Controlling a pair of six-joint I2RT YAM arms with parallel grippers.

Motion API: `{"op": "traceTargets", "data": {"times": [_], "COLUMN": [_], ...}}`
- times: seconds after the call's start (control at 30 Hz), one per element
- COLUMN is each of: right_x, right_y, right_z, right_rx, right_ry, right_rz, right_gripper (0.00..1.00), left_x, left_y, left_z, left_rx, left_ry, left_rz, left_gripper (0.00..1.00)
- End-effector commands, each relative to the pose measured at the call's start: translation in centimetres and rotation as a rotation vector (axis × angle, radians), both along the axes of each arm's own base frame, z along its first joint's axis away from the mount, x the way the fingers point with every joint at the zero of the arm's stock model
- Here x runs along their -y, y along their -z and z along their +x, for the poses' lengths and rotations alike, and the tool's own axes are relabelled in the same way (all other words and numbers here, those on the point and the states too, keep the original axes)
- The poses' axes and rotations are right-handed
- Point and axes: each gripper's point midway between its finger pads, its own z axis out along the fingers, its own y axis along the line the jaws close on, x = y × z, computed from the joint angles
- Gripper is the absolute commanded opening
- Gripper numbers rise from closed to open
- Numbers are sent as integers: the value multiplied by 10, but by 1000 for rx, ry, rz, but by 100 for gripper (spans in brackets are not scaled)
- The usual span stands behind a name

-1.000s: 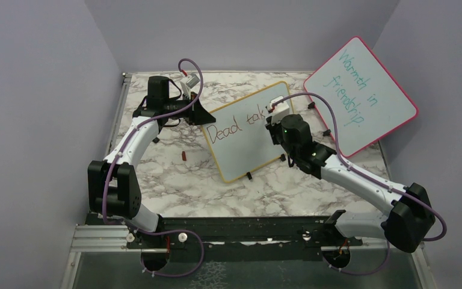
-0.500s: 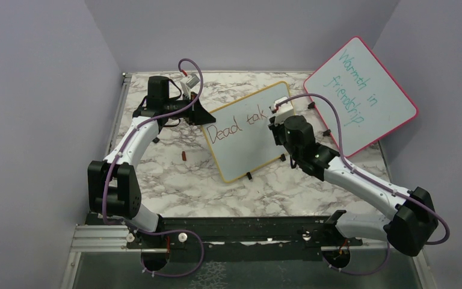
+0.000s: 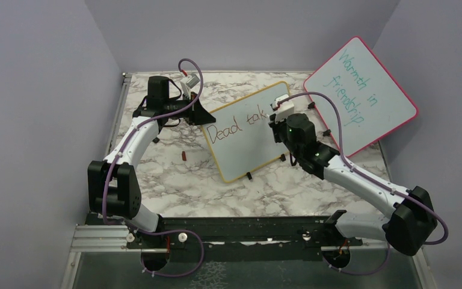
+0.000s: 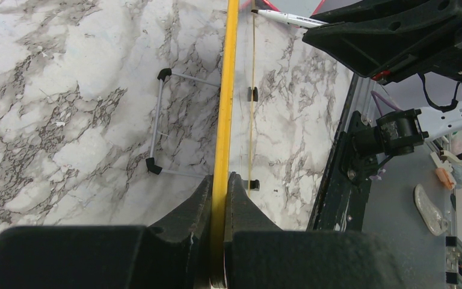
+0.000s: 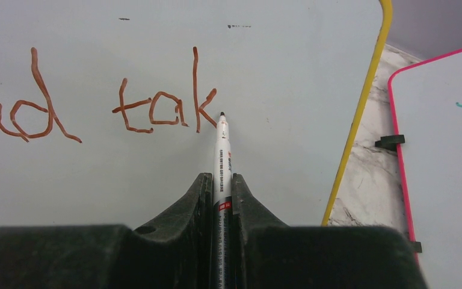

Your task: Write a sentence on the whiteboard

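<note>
The whiteboard (image 3: 249, 150) with a yellow frame stands tilted at the table's middle. The sentence (image 3: 236, 125) on it reads "Dead tak" in orange-red letters. My left gripper (image 3: 203, 116) is shut on the board's left edge; in the left wrist view the yellow frame (image 4: 225, 90) runs between my left gripper's (image 4: 219, 180) jaws. My right gripper (image 3: 275, 116) is shut on a white marker (image 5: 222, 150). The marker's tip is at the board just right of the "k" of "tak" (image 5: 162, 109); my right gripper (image 5: 221, 182) is close to the board face.
A pink-red-framed board (image 3: 361, 96) with teal handwriting leans at the back right, close behind my right arm. A small red cap (image 3: 184, 156) lies on the marble table left of the whiteboard. The board's wire foot (image 4: 156, 126) shows behind it.
My right gripper with the marker has shifted slightly right and back along the first line. The letters still read "Dead tak". The left arm has not moved.
</note>
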Motion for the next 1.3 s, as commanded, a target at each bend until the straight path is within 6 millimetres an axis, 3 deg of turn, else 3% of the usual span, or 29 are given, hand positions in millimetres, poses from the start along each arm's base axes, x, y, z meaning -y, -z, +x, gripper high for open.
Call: {"op": "traceTargets", "data": {"times": [0.0,0.17,0.5,0.9,1.27], "right_x": [-10,-2,14,1,-14], "right_y": [-12,-3,-7,-20,-22], "right_z": [8,11,20,26,21], "right_rx": [25,7,27,64,48], "right_ry": [-25,1,70,22,-73], "right_rz": [36,17,20,45,56], "right_gripper": [1,0,0,1,0], "left_x": [-27,-27,-27,-26,-27], "left_y": [48,49,48,47,48], "left_z": [22,22,22,22,22], "left_rx": [-15,-15,-15,-13,-14], "left_ry": [-132,-131,-130,-127,-128], "left_rz": [179,180,178,177,176], "left_gripper": [0,0,0,0,0]}}
